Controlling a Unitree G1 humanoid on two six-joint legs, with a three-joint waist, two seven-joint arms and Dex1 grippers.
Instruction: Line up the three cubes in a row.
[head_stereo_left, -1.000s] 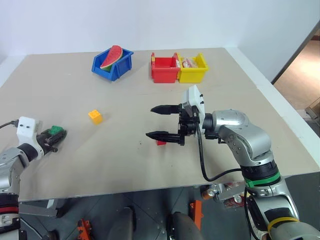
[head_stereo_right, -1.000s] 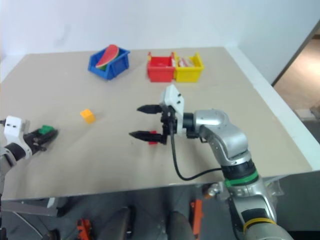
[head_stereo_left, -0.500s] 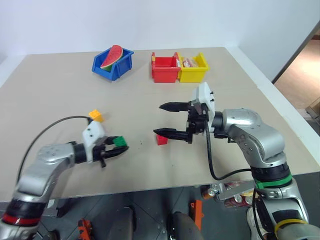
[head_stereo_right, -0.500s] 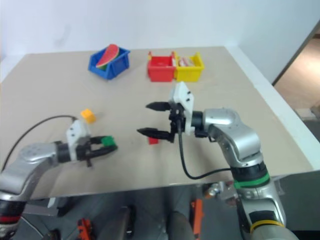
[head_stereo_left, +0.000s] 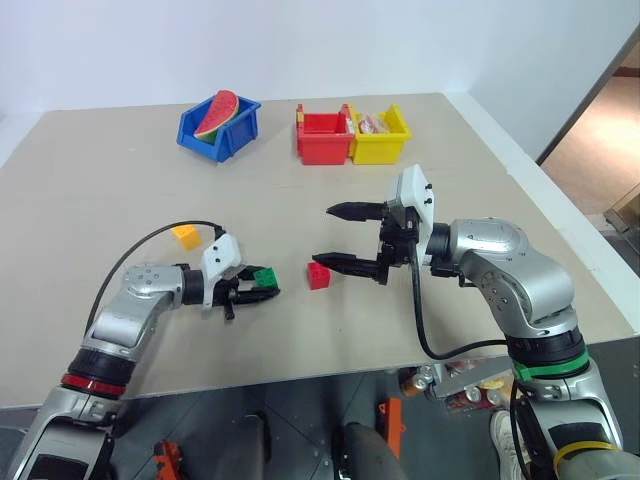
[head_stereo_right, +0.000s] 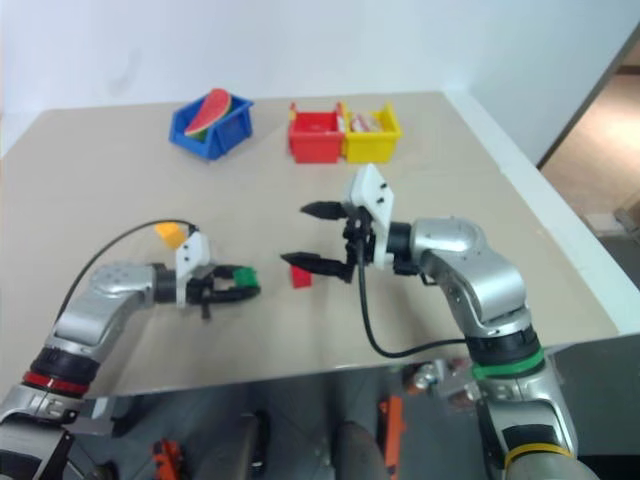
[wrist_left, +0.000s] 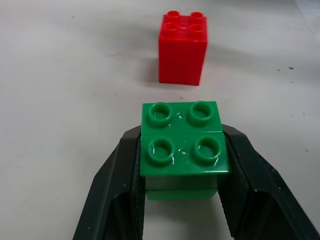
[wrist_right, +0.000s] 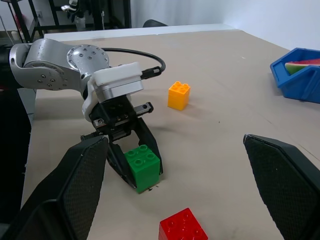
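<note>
While jaws hide sides, green cube (wrist_left: 182, 150) shows studs.

The left gripper (head_stereo_left: 262, 292) is clamped on the green cube (head_stereo_left: 265, 277), forearm extended low. The right gripper (head_stereo_left: 335, 236) is held raised, jaws spread wide.

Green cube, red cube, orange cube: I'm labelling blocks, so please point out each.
green cube (wrist_left: 182, 147), left wrist view, studded top.
red cube (head_stereo_left: 318, 276), left eye view, front face.
orange cube (wrist_right: 178, 96), right wrist view, side face.
</note>
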